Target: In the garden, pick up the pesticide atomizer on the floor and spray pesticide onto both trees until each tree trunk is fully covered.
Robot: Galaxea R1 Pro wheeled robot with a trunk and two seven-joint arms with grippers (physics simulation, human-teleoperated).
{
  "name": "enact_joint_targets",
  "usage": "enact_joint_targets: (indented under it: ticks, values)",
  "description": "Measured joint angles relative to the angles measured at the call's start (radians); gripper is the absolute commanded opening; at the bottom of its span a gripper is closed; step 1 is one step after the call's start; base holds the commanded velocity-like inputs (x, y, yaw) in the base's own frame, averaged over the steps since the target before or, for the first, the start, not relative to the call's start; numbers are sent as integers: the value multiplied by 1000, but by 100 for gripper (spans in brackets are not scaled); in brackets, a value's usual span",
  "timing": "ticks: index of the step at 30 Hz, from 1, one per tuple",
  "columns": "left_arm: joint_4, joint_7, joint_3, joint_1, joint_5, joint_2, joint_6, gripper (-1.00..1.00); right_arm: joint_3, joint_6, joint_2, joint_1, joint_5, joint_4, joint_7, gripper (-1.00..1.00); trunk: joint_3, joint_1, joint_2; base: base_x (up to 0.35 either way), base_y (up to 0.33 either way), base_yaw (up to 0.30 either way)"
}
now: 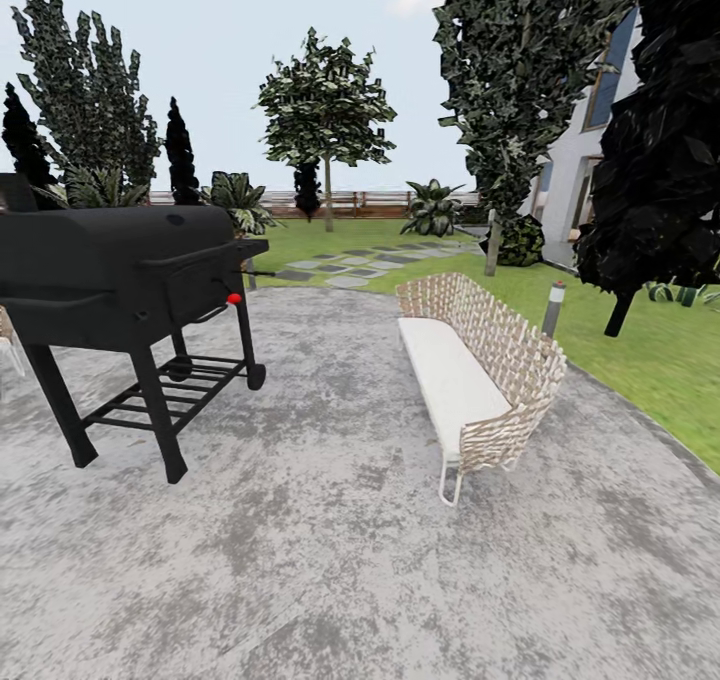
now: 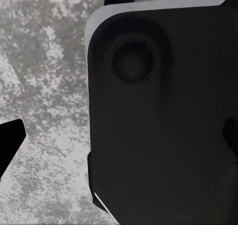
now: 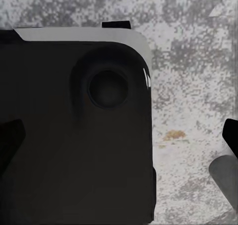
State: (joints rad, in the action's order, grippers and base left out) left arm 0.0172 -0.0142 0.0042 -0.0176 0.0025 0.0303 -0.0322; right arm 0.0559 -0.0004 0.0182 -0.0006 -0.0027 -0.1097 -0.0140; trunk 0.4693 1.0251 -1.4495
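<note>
Mottled grey paving (image 1: 330, 560) fills the foreground of the head view. On it stand a black barbecue grill (image 1: 120, 270) and a woven bench with a white cushion (image 1: 480, 370), well apart. Beyond, the lawn (image 1: 640, 350), a fence (image 1: 350, 200) and trees (image 1: 325, 110). Each wrist view shows dark robot body (image 2: 163, 125) over paving; gripper openings cannot be told. Atomizer's position cannot be told.

We see no readable text, labels, brands or nos. anywhere: the black grill (image 1: 120, 270), the woven bench (image 1: 480, 370) and the paved ground (image 1: 330, 560) carry no markings we can read, and both wrist views show plain dark robot housing w/o lettering
</note>
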Motion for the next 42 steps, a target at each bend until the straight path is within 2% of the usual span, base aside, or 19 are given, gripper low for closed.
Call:
enact_joint_targets:
  ticks: [14, 23, 26, 29, 30, 34, 37, 42]
  values:
    - [42, 5, -2, -55, 2, 5, 0, 100, -1, 1, 0, -8, 3, -88, -8, 100, 0, 0, 0, 0, 0, 8]
    - [123, 14, -1, -68, 3, 6, -2, 100, 2, -2, 6, -9, 1, -134, -10, 100, 0, 0, 0, 0, 0, 0]
    - [168, 15, 0, -70, 25, 7, -2, 100, 2, -4, 3, -15, 0, -155, -10, 100, 0, 0, 0, 0, 0, 0]
    - [235, 22, 0, -73, 67, 8, -4, 100, -2, -5, -2, -31, 1, -195, -5, 100, 0, 0, 0, 0, 0, 0]
    - [272, 30, 1, -77, 91, 9, -4, 100, -4, -6, -6, -39, 3, -224, -3, 100, 0, 0, 0, 0, 0, 0]
    - [351, 44, 2, -103, 137, 9, -4, 100, -9, -5, -22, -73, 9, -307, -4, 100, 0, 0, 0, 0, 0, 0]
    - [382, 43, 2, -124, 147, 9, -4, 100, -13, -4, -35, -105, 11, -346, -5, 100, 0, 0, 0, 0, 0, 0]
    - [446, 45, 1, -152, 155, 8, -33, 100, -16, -5, -51, -219, 13, -402, -6, 100, 0, 0, 0, 0, 0, 0]
